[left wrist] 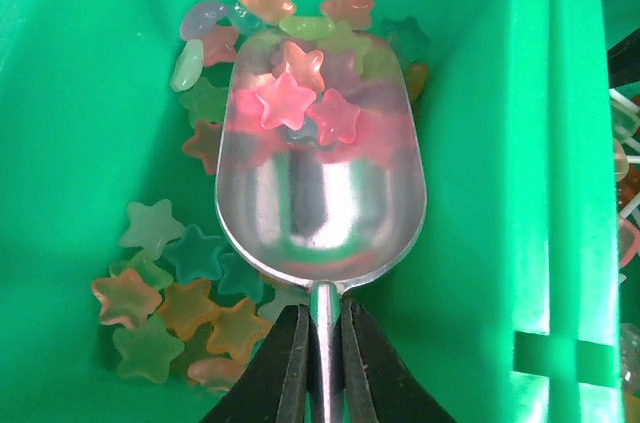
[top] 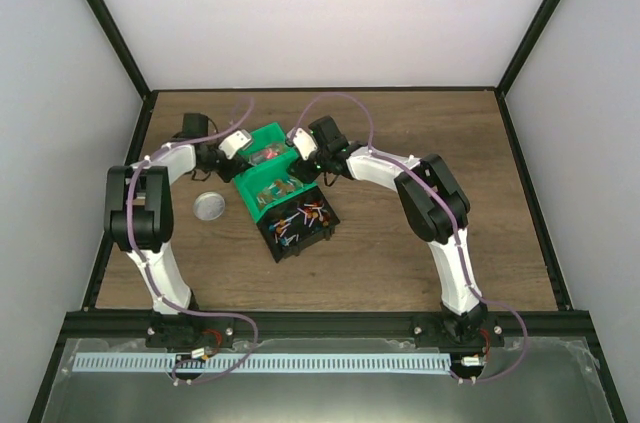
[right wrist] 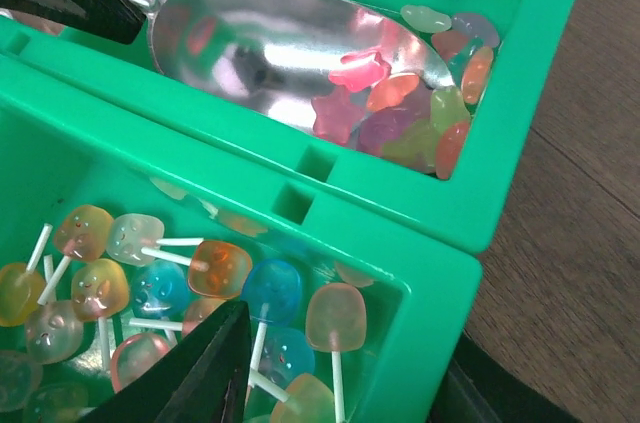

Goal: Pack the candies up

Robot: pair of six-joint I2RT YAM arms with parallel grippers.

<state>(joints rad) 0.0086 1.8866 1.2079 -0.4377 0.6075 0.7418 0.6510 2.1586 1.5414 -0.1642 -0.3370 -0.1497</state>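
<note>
The candies [top: 298,218], tiny wrapped pieces in red, blue, white and orange, lie in a black bin [top: 327,231] nearest the arms. My left gripper [left wrist: 325,311] is shut on the handle of a metal scoop [left wrist: 320,173]. The scoop lies in the far green bin [left wrist: 480,143] with pink star sweets [left wrist: 290,98] in its bowl. More star sweets lie loose around it. My right gripper [top: 303,158] hangs over the middle green bin [right wrist: 400,233], which holds lollipops [right wrist: 270,288]. Only one of its fingers [right wrist: 200,363] is inside that bin; the other is outside its wall.
A round silver dish [top: 209,205] sits on the wooden table [top: 420,243] left of the bins. The three bins stand touching in a slanted row. White walls with black frame rails enclose the table on three sides.
</note>
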